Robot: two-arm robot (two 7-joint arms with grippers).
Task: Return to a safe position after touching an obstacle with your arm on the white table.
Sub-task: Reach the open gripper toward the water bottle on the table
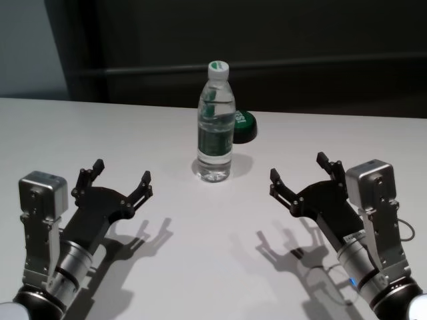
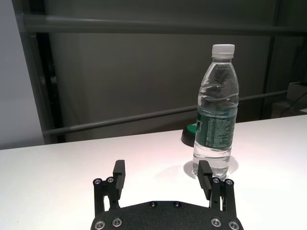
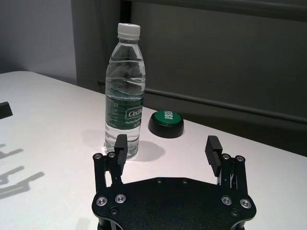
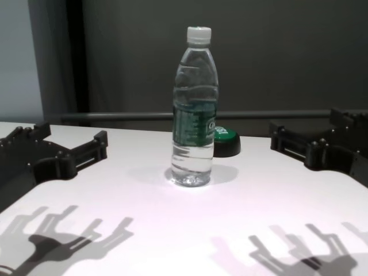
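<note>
Standing upright near the middle of the white table: water bottle, cap on, mostly full by the look of it. Sitting just behind it, toward the robot's right: black button with green top.

Hovering low over the near left of the table: left gripper, fingers spread apart, gripping nothing, well clear of the bottle. Hovering likewise on the near right: right gripper, fingers also apart and empty, also clear of the bottle. Touching the obstacle: neither arm.

Judging handling: probably fairly heavy with water, so not tipping at a light brush, but tall on a narrow base, so likely toppling under a firm push high up. Thin clear walls probably flexing under squeeze; smooth plastic likely slippery. Best hold, if needed: around the green label band at mid-body, not the tapering neck.

Reading both arms as already resting in a retracted, safe-looking pose.
</note>
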